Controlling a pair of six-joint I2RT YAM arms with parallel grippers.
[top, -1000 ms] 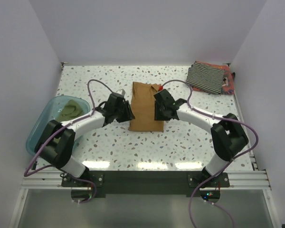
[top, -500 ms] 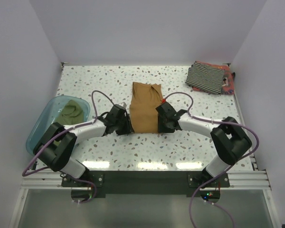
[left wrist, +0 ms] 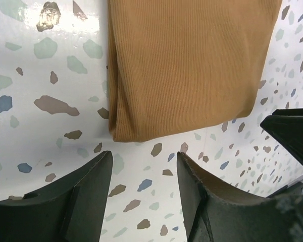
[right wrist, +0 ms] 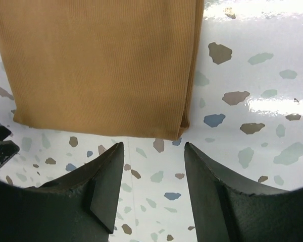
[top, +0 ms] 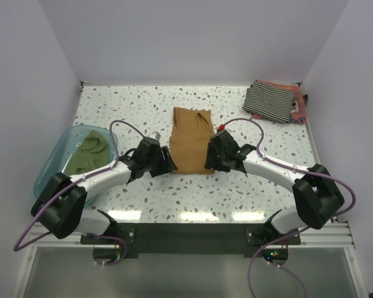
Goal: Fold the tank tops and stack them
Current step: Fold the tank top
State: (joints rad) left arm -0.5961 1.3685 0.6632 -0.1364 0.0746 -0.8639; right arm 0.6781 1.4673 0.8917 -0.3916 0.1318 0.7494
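Now, folded tan top (top: 190, 140), L pincer (left wrist: 144, 156), R pincer (right wrist: 154, 146) spread

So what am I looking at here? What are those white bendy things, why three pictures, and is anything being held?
Those are two robot arms, bolted at the near edge of a speckled table. The wide picture comes from a fixed camera above and behind them. The two close-ups come from a small camera on each wrist, so the dark prongs at the bottom are that arm's own fingers.

In the middle lies a folded tan top. The left gripper and right gripper sit just short of its near corners, both open, holding nothing.

At the far right is a striped top with a reddish one showing under it. At the left, a teal tub holds a green top.
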